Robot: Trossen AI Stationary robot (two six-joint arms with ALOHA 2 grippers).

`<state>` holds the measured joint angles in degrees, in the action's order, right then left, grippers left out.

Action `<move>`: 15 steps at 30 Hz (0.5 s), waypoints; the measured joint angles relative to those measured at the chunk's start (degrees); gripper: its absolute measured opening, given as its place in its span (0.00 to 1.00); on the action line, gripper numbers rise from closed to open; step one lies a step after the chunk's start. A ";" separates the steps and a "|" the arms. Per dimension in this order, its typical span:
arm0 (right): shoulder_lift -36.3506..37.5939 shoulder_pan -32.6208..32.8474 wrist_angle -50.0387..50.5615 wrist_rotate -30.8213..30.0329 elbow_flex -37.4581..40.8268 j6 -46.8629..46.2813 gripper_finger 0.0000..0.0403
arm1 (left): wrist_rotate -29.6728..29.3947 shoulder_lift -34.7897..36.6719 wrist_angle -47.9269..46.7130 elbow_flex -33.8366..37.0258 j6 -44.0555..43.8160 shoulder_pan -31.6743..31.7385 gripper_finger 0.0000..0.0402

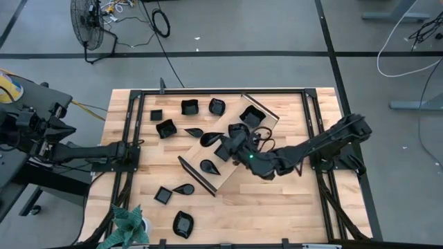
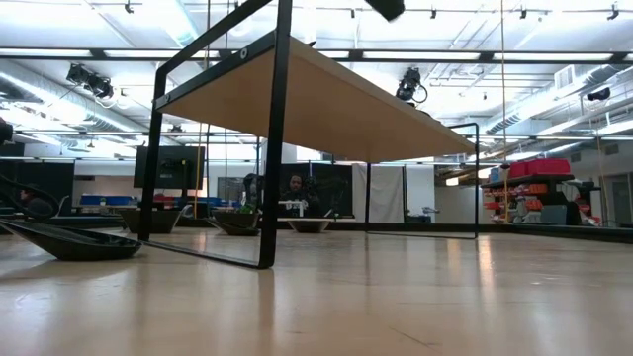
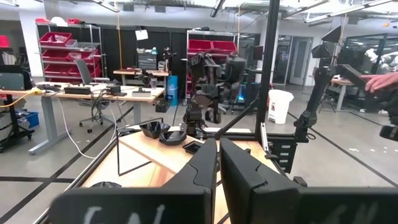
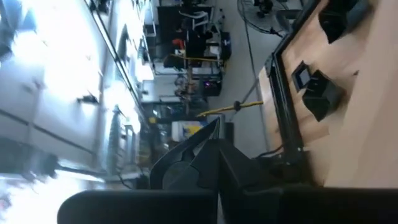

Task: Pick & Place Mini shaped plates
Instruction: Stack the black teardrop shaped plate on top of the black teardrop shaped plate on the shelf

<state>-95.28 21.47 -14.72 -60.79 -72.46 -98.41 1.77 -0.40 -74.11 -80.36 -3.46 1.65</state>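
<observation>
Several small glossy black mini plates lie on the wooden table: a square one (image 1: pixel 156 115), a wavy-rimmed one (image 1: pixel 166 128), teardrops (image 1: pixel 194 131) (image 1: pixel 183 188) and a rounded one (image 1: pixel 183 223). More rest on the slanted light-wood tray (image 1: pixel 225 173), among them a square one (image 1: pixel 251 116) and a teardrop (image 1: pixel 210 166). My right gripper (image 1: pixel 232 142) (image 4: pixel 216 127) hangs shut above the tray's middle, lying level and rolled on its side, with a black teardrop plate between its fingertips. My left gripper (image 1: pixel 129 147) (image 3: pixel 217 149) waits shut at the table's left edge, pointing level toward the tray.
A black frame (image 1: pixel 135 93) runs round the tabletop. A small green plant (image 1: pixel 128 225) stands at the near left corner. In the low view the tray (image 2: pixel 326 99) stands raised on black end frames, with a plate (image 2: pixel 69 242) beside it. A person's hand (image 3: pixel 379 81) shows beyond the table.
</observation>
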 joint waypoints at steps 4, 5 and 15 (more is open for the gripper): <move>-0.23 -0.13 8.21 1.48 -6.16 8.97 0.00 | -0.01 0.00 0.00 0.00 0.00 0.00 0.06; -0.19 -0.22 10.44 1.86 -7.45 11.18 0.00 | -0.01 0.00 0.00 0.00 0.00 0.00 0.06; -0.18 -2.80 16.60 19.13 -16.34 43.44 0.00 | -0.01 0.00 0.00 0.00 0.00 0.00 0.06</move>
<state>-95.46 18.68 1.88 -41.67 -88.80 -54.96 1.76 -0.40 -74.11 -80.36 -3.46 1.65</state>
